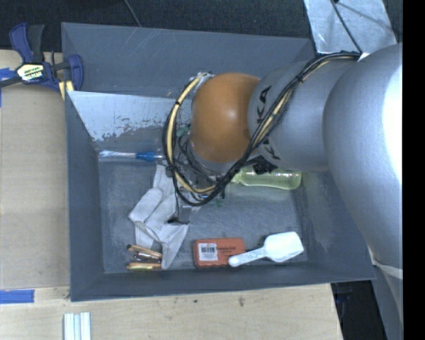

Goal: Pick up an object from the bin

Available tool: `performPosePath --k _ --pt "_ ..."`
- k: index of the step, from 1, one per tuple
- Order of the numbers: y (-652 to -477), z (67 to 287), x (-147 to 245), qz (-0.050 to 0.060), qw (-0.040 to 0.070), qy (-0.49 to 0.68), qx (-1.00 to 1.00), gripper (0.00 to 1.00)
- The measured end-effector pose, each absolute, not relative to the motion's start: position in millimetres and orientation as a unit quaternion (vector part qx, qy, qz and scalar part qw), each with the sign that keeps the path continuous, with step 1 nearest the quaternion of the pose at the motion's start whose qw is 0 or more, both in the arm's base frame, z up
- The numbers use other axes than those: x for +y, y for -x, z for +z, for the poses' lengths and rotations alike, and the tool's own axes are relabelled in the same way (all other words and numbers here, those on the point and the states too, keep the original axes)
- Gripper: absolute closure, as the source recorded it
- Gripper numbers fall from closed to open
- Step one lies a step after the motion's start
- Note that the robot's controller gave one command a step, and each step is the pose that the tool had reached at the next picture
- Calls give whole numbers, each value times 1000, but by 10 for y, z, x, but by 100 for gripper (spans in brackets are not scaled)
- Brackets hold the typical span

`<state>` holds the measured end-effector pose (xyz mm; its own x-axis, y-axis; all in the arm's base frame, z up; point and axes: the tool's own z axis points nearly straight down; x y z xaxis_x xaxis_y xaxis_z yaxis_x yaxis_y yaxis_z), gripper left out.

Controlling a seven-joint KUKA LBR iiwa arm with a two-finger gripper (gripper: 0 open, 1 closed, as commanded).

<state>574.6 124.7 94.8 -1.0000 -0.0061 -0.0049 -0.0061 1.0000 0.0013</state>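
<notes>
In the bin (83,211), lower left, tool (178,217) sits over crumpled white cloth (150,211); open or clenched, cannot tell. Best descend straight onto cloth's raised fold, clear of orange box (218,251) and brass pieces (143,258).

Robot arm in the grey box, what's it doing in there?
The robot arm reaches down into the grey bin from the right. Its gripper is right above a crumpled white cloth lying on the bin's floor. An orange box, a white scoop and a pale green bottle lie close by. I can't tell whether it has grabbed the cloth.
</notes>
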Motion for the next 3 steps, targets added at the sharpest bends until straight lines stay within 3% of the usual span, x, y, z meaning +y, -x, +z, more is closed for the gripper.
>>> performPosePath --k 1,2,3 --pt "-5719 818 1181 1 1 59 998 100" --pt "-5719 818 1181 1 1 59 998 100" --pt "-5923 2699 939 0 6 52 999 100"
